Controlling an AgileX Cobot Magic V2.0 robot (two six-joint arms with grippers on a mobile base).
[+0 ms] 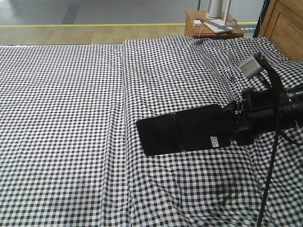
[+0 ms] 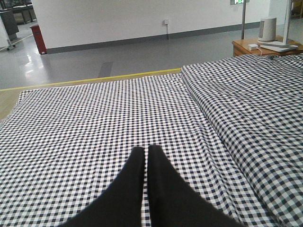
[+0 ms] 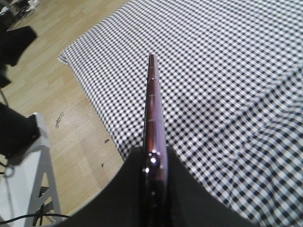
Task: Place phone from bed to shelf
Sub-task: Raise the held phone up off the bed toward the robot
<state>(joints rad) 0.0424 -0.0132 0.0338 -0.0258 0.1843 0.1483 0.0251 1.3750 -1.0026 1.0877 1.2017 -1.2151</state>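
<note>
Right end effector (image 3: 152, 160) is clamped on one short end of the phone (image 1: 175, 133), holding it out over the bed (image 1: 71, 118); stiff, glossy and likely slippery, it would probably ride safer gripped nearer its middle.

Room's pretty bare tbh. Light wood flooring (image 1: 71, 35) runs along the far edge of the bed (image 1: 61, 94), then a yellow line (image 1: 71, 25), then shiny grey floor (image 1: 47, 12) up to a white wall (image 2: 118, 16) with a grey skirting strip. There's a red bin-like thing (image 2: 39, 38) at the left by that wall and a socket (image 2: 165, 21) on it. A small brown bedside table (image 1: 194, 32) sits off the far right corner, with a wooden panelled piece (image 1: 284, 26) just beside it.
</note>
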